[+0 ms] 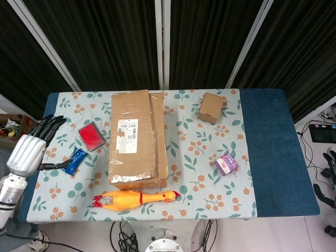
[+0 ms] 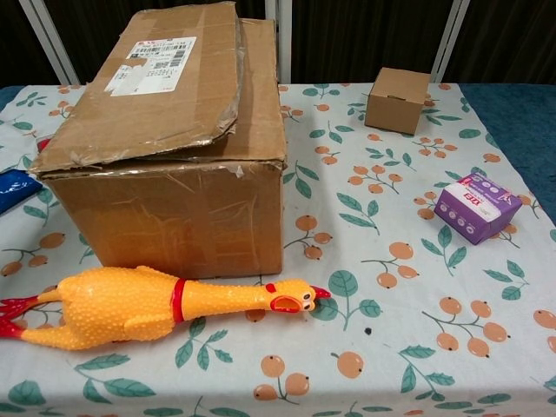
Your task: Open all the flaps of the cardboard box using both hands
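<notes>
The large cardboard box (image 1: 137, 139) lies in the middle of the table with its top flaps down; the left flap (image 2: 148, 78) overlaps the right one and bears a white label. In the chest view the box (image 2: 174, 200) fills the left half. My left hand (image 1: 30, 147) hovers over the table's left edge, fingers apart and holding nothing, well left of the box. It does not show in the chest view. My right hand is at the far right edge of the head view, out of the chest view.
A yellow rubber chicken (image 1: 136, 198) lies in front of the box. A red pad (image 1: 91, 136) and a blue packet (image 1: 73, 160) sit left of it. A small cardboard box (image 1: 211, 107) and a purple packet (image 1: 226, 164) lie to the right.
</notes>
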You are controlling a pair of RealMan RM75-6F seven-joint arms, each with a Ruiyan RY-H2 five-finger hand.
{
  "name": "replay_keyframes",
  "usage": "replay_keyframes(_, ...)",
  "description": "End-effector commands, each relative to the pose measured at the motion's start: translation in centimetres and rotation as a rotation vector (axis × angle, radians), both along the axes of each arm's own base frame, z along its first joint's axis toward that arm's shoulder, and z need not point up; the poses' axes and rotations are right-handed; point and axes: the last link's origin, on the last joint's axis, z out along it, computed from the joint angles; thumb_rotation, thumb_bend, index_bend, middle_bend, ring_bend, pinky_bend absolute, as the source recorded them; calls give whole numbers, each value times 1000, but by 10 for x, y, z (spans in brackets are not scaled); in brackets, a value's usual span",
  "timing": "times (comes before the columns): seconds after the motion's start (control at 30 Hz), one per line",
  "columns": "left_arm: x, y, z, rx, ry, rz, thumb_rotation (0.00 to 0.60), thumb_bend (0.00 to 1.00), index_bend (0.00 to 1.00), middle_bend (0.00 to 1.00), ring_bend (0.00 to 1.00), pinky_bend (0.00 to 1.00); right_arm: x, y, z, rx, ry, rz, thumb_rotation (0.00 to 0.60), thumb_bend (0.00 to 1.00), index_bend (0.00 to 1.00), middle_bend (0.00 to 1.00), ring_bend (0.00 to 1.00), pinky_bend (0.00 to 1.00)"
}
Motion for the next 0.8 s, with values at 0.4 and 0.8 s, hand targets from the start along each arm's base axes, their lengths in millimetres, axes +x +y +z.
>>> replay_keyframes(0.4, 159, 104, -64, -199, -26, -305, 475, 44, 103, 107, 58, 203, -5, -2, -2, -4, -16, -1, 600, 252, 0, 0, 0, 0)
replay_keyframes(0.8, 228, 122, -123, -313, 133, -433, 484, 102, 206, 218, 58, 202, -11, -2, 4, -30, -33, 10, 600, 248, 0, 0, 0, 0)
